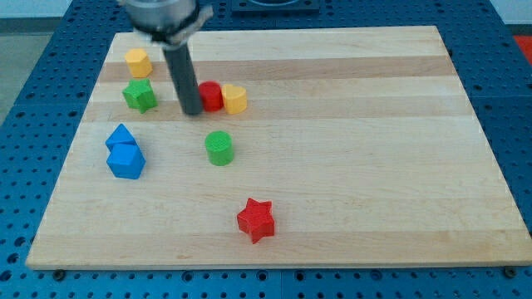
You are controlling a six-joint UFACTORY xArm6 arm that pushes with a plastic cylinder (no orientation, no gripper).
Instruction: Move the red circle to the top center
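Nearest the view's bottom edge, a red star block [256,219] lay alone on the wooden board [374,166], well apart from the work. Further up, a green cylinder [219,148] stood left of centre, and two blue blocks [125,152] sat touching each other near the view's left edge; their exact shapes could not be made out with certainty. Beyond these, in one rough row, stood a green star-like block [140,95], then the rod, then the red circle [210,95], then a yellow block [235,99] touching the red circle on the view's right. The rod ended at my tip [192,112], which rested against, or just beside, the red circle's left side as viewed; true contact could not be confirmed, since the rod hid that edge. No fingers existed on this arm: it carried only the plain rod, so nothing opened, closed or gripped, and all handling was by pushing. The red circle therefore sat in the upper left part of the board, left of the top centre. The tip's placement on the circle's left suggested a push toward the view's right; in my judgement the yellow block would be driven along with it. Farthest away, a second yellow block [138,62] stood near the top left corner.
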